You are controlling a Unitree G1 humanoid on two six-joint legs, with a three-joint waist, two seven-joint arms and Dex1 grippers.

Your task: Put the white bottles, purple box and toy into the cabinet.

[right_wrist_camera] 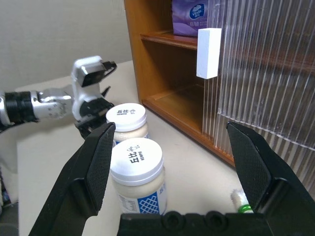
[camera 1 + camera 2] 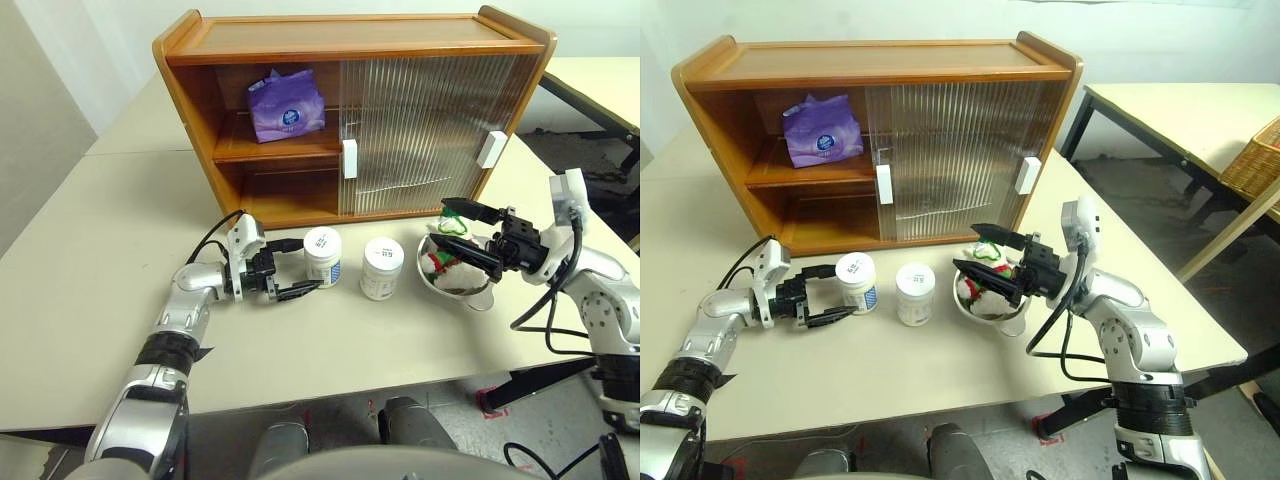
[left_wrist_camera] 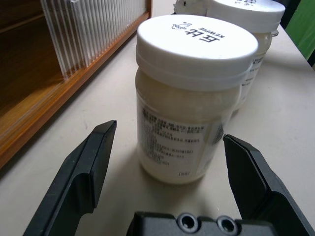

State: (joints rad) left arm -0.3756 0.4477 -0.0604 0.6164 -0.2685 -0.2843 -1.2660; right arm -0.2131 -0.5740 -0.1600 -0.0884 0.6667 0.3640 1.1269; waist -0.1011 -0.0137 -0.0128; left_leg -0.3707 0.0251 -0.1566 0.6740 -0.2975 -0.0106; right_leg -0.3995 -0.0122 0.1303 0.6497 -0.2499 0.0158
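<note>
2 white bottles (image 2: 322, 256) stand on the table (image 2: 90, 290) before the cabinet (image 2: 350, 110).
The left gripper (image 2: 296, 269), fingers apart, flanks the left bottle without touching. The right gripper (image 2: 468, 234), spread wide, hovers over the toy (image 2: 440, 262) in the bowl (image 2: 478, 293). The purple box (image 2: 286, 103) sits at the upper shelf's left end.

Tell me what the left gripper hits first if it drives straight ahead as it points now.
The nearer white bottle. It stands right ahead of the left gripper, centred before the open jaws, with the second white bottle behind it in the same line.
</note>
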